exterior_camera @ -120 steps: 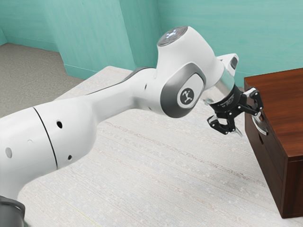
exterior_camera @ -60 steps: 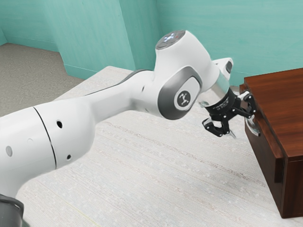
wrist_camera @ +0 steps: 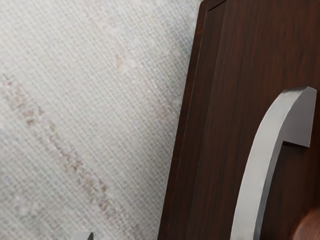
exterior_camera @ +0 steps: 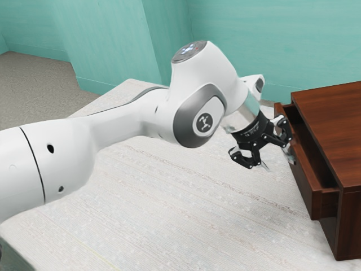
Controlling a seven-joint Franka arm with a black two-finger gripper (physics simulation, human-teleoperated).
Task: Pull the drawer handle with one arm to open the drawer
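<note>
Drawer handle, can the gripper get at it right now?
Probably yes: the gripper sits right at the drawer handle on the partly open drawer, with nothing visible between them.

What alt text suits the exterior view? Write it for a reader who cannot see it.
A white robot arm holds its black gripper at the silver handle of a dark wooden drawer, which stands partly out of its cabinet. The cabinet sits at the exterior view's right on a pale table, before teal walls.

Drawer (wrist_camera: 225, 100): dark, grained, lightly glossy wood. Handle (wrist_camera: 260, 165): smooth matt grey metal. Bench (exterior_camera: 169, 214): pale, rough, woven-looking. Arm (exterior_camera: 113, 135): glossy white.
</note>
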